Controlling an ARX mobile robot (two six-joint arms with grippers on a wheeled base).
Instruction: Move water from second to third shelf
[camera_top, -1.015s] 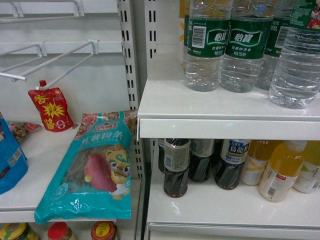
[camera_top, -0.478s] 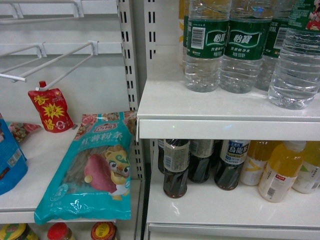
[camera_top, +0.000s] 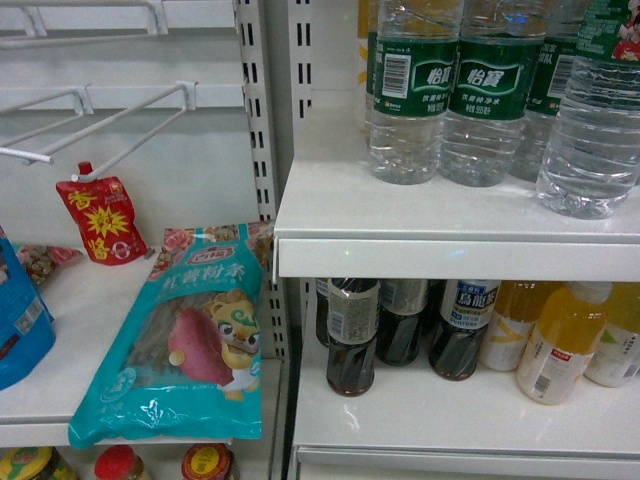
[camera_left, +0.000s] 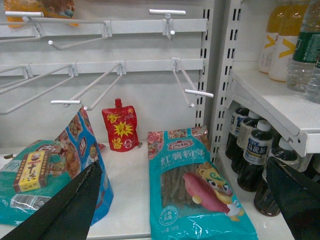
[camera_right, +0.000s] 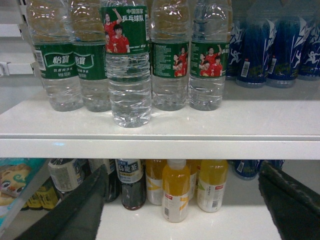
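Water (camera_right: 129, 75) stands nearest the upper shelf (camera_right: 160, 127) edge, ahead of its row; oolong tea (camera_top: 352, 335) below. Right pincer (camera_right: 185, 210) and left pincer (camera_left: 185, 210) gape wide, empty.

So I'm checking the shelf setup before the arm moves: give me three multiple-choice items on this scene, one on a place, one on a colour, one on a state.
1. Where does the front water bottle stand?
A. On the upper shelf, ahead of its row
B. Among the drinks on the shelf below
C. On a peg hook

2. What colour is the pouch under the hooks?
A. Blue
B. Red
C. Green

3. How is the right gripper?
A. Shut on a bottle
B. Open, holding nothing
C. Shut on a pouch

Answers: 1 A, it stands nearer the shelf edge than its neighbours. 2 B, red with yellow print. 3 B, its fingers sit wide apart below the shelf.
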